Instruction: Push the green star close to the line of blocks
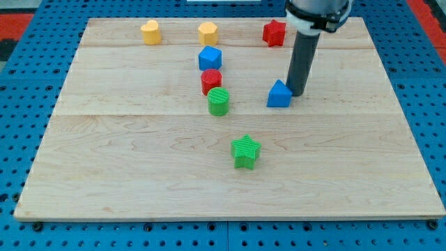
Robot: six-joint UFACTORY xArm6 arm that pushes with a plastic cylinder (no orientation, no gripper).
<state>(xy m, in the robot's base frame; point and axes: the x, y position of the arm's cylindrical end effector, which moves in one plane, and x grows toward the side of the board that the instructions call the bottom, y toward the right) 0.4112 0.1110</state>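
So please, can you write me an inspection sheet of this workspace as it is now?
Surface: wooden board, flat, pale.
Job's things: green star apart, toward the view's bottom; line of yellow hexagon, blue cube, red cylinder, green cylinder.
Clutter: yellow heart, red star, blue triangle.
End effector: my tip beside the blue triangle's right side.
Cables: nothing seen.
Surroundings: blue perforated base.

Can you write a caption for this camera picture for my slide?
My tip rests beside the blue block, while the green star sits below the line of blocks.
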